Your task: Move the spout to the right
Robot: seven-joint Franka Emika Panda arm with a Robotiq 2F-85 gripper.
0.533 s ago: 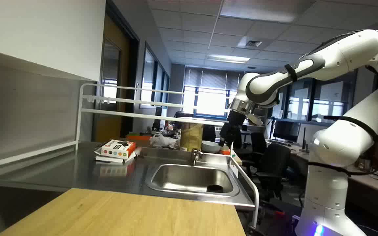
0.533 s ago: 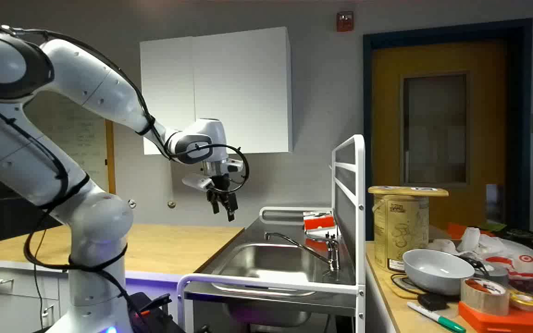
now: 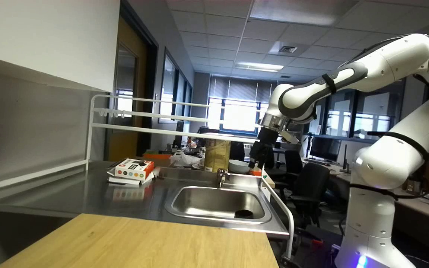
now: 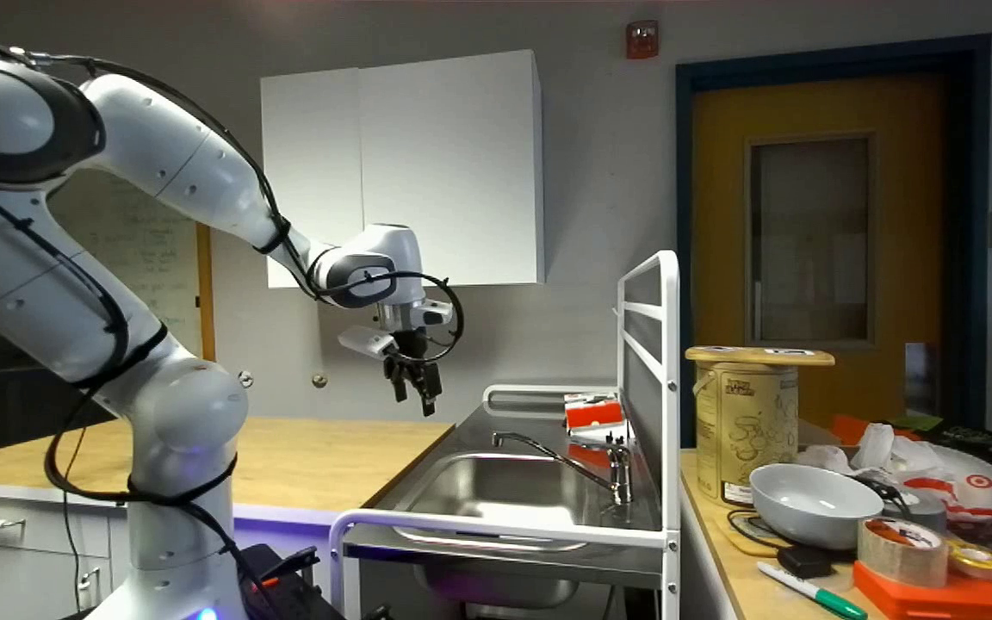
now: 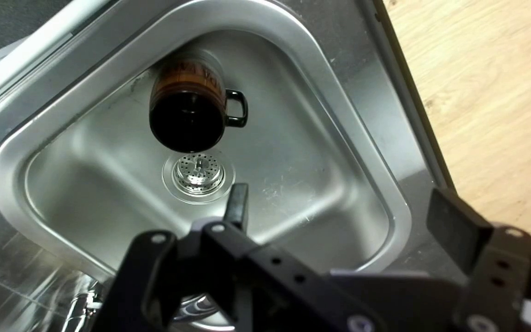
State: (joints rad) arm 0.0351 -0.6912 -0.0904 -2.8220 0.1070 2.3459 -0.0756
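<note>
The spout (image 4: 558, 456) is a thin silvery tube rising from the tap base at the rack side and reaching out over the steel basin (image 4: 436, 482). In an exterior view the tap (image 3: 221, 177) stands at the basin's far edge. In the wrist view, shiny parts of the tap (image 5: 79, 305) show at the bottom left, largely hidden behind a finger. My gripper (image 4: 415, 398) is open and empty, pointing down. It is above the spout's height, apart from it, on the spout tip's side. In the wrist view the fingers (image 5: 346, 216) are wide apart over the basin.
A dark mug (image 5: 188, 106) lies in the basin beside the drain strainer (image 5: 199, 171). White rack rails (image 4: 496, 527) border the counter at the end and back. A red and white box (image 3: 134, 169) lies on the counter. A wooden tabletop (image 3: 143, 242) adjoins the sink counter.
My gripper has dropped very slightly. The spout and the other objects have not visibly moved.
</note>
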